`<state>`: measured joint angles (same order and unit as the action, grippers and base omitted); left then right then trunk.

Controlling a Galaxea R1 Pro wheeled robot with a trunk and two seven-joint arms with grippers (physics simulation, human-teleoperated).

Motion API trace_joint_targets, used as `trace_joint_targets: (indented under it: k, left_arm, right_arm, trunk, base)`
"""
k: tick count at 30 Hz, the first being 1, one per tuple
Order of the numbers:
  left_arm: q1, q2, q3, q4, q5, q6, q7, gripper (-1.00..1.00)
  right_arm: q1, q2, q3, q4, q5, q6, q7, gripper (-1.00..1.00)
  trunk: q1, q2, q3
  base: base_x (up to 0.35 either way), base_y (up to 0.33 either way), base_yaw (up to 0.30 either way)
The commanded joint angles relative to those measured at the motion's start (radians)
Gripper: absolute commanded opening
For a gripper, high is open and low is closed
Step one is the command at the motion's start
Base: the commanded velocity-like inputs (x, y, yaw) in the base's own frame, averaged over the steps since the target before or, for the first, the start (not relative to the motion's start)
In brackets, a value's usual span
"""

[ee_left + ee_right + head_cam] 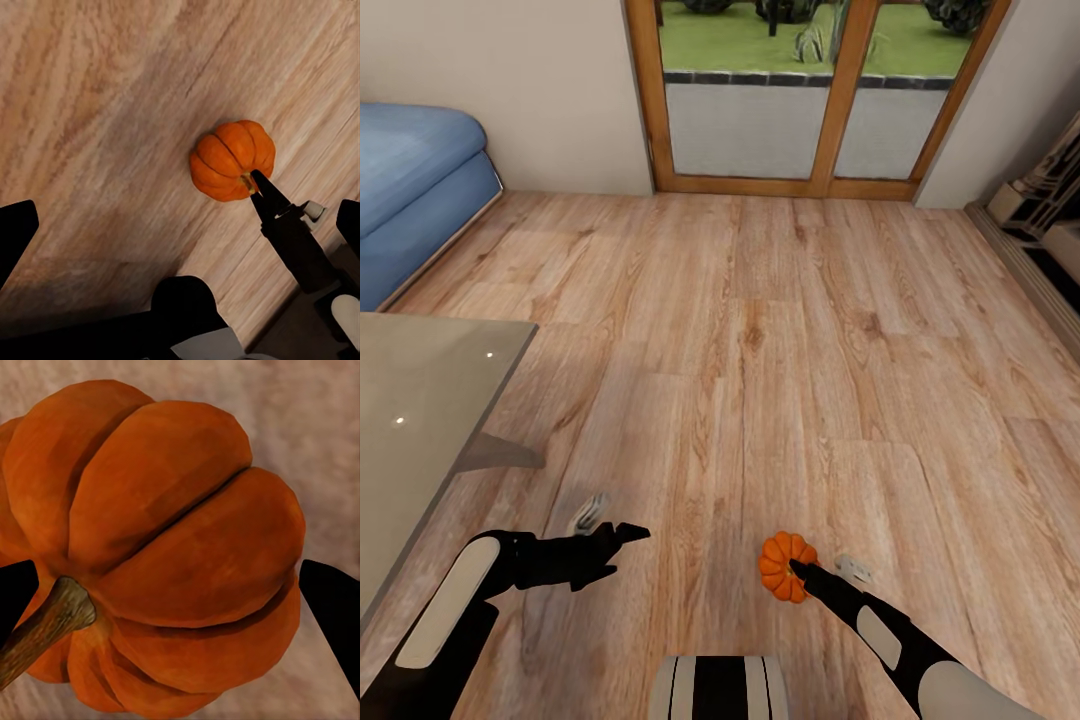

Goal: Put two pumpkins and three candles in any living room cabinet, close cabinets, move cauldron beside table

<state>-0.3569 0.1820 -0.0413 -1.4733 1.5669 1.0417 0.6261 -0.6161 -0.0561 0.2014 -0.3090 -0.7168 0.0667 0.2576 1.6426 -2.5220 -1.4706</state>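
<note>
Head view: right gripper [796, 570] clamps the pumpkin [784, 566] over open wood floor [760, 330]; left gripper [622, 535] seems spread, beside the table [430, 400] edge at left.

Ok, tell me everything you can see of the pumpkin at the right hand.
The pumpkin is small, round and deep orange, with broad ribs split by dark grooves and a short, woody brown stem. It looks whole. The right hand is on it, a dark finger on either side in the right wrist view, and the stem points sideways towards one of them. Wooden floor lies behind it; whether it rests on the floor or is lifted off it cannot be told. Nothing else touches it.
</note>
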Motion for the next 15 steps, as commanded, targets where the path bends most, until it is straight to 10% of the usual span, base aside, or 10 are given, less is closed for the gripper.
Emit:
trace_joint_targets:
  k: [1,15]
  left_arm:
    - [-0.001,0.001,0.000,-0.001,0.011,0.000,0.010,1.00]
    - [-0.001,0.001,-0.002,0.000,0.015,0.000,0.010,1.00]
  right_arm:
    - [0.000,-0.001,0.010,0.037,-0.004,0.004,0.000,-1.00]
    - [0.000,0.001,0.012,0.037,-0.004,0.004,0.000,-1.00]
  trunk:
    - [0.000,0.000,-0.001]
    - [0.000,0.000,0.003]
  base:
    - [0.000,0.000,0.000]
    - [0.000,0.000,0.000]
